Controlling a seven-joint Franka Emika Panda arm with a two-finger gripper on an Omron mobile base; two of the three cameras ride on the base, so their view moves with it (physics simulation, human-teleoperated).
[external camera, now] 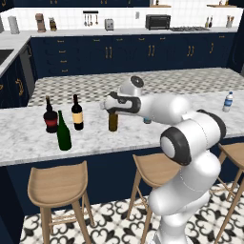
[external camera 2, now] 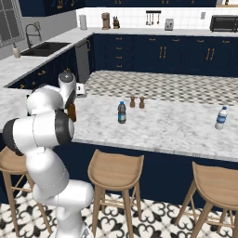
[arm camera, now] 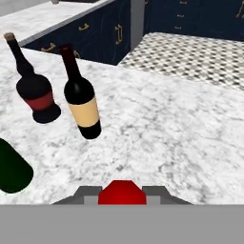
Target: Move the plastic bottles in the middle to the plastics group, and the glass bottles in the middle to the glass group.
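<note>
My gripper [external camera: 113,109] is shut on the neck of the amber-brown bottle [external camera: 113,122], which stays upright over the counter; I cannot tell whether its base touches. In the hand view its red cap [arm camera: 121,191] sits between my fingertips [arm camera: 88,193]. Left of it stand the slim wine bottle with the yellow-orange label [external camera: 77,113] [arm camera: 82,102], the squat red-labelled wine bottle [external camera: 50,117] [arm camera: 35,91] and the plain green bottle [external camera: 63,132] [arm camera: 12,171]. The bluish bottle [external camera 2: 122,113] stands mid-counter, mostly hidden behind my arm in the left base view. The clear water bottle [external camera: 228,102] [external camera 2: 221,118] stands far right.
Two small wooden shakers [external camera 2: 132,101] stand just behind the bluish bottle. Wooden stools [external camera: 58,183] line the counter's front edge [external camera: 71,157]. A stretch of bare marble [arm camera: 157,128] lies between the wine bottles and the amber bottle.
</note>
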